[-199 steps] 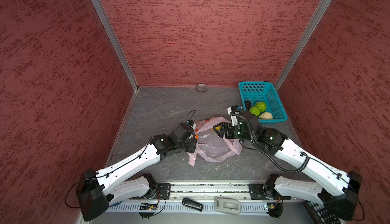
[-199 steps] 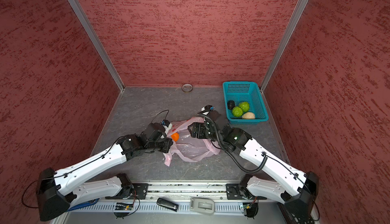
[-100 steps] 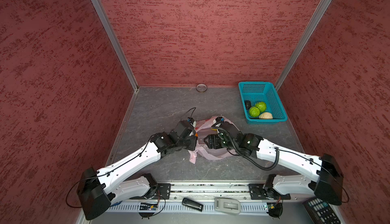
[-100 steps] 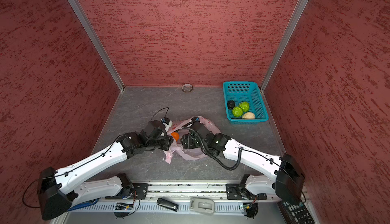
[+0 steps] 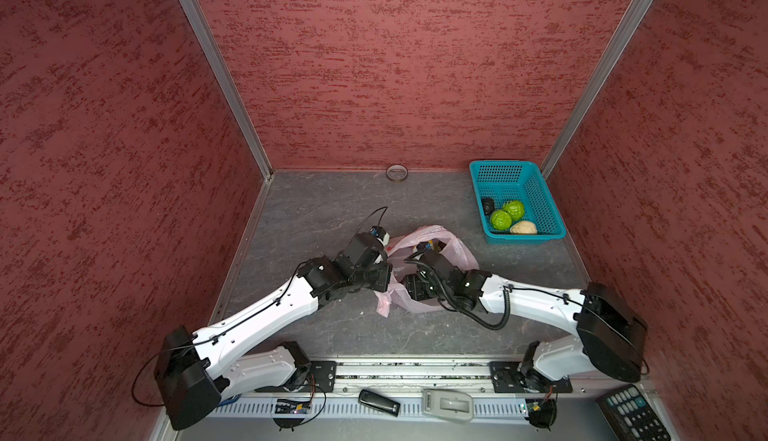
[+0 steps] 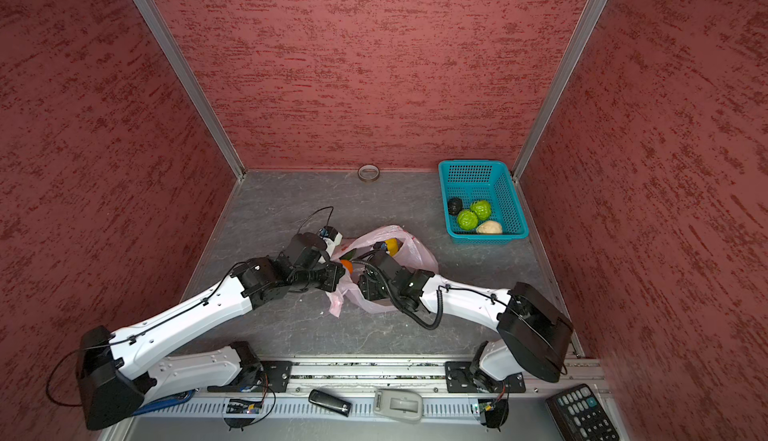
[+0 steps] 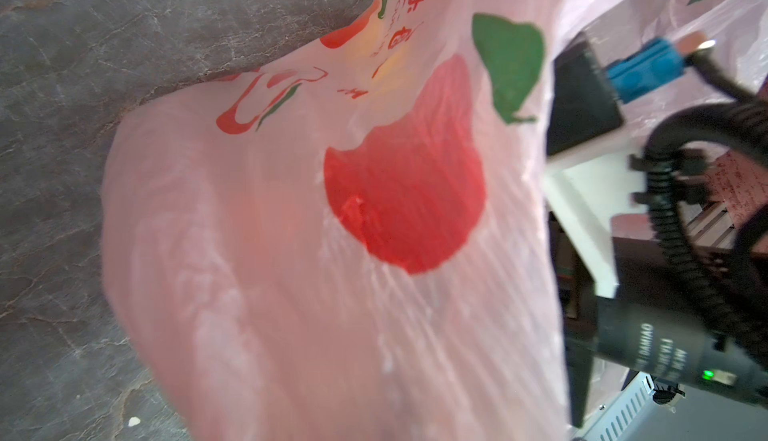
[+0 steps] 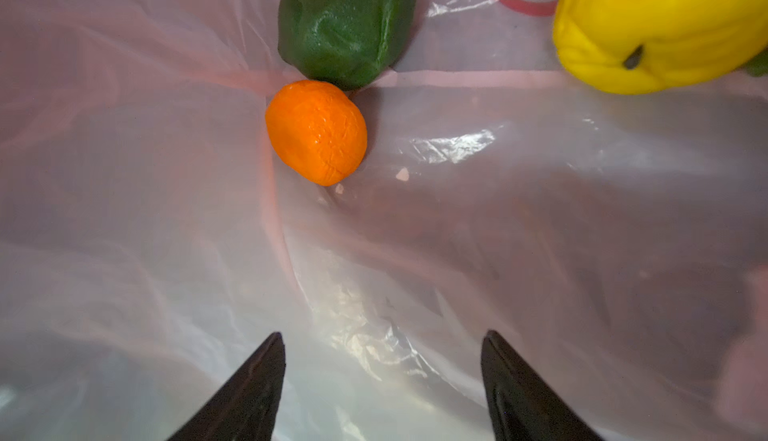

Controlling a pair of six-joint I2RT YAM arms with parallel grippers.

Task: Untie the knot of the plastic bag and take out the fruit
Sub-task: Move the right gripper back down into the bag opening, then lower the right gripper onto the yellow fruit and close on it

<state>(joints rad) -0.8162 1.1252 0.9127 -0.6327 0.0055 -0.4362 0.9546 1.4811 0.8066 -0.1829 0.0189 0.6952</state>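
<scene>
Right arm has swung down and across since a second ago, off the basket side and low over the floor; the right gripper point(image 8: 382, 334) now sits inside the plastic bag point(image 5: 457, 252). Its two dark fingers stand well apart with only the bag's floor between them, nothing held. Just ahead of them lies the orange fruit point(image 8: 316, 132), touching the dark green fruit point(image 8: 347, 23) beyond it; the yellow fruit point(image 8: 660, 23) sits off to one side, apart from both.

Left arm has barely budged. The left gripper point(image 5: 384, 279) is clamped tight at the bag's left rim, holding the mouth up and open, and a pink tail of plastic hangs below it. In the left wrist view the red and green print fills the frame and the fingers themselves are out of sight.

The bag rests mid-floor between the two arms; in a top view the orange and yellow show through its mouth.

Over at the back right corner stands the teal basket point(image 5: 517, 167); it holds two bright green bumpy fruits point(image 5: 500, 220), a beige one point(image 5: 523, 227) and a blackish one point(image 5: 487, 205).
</scene>
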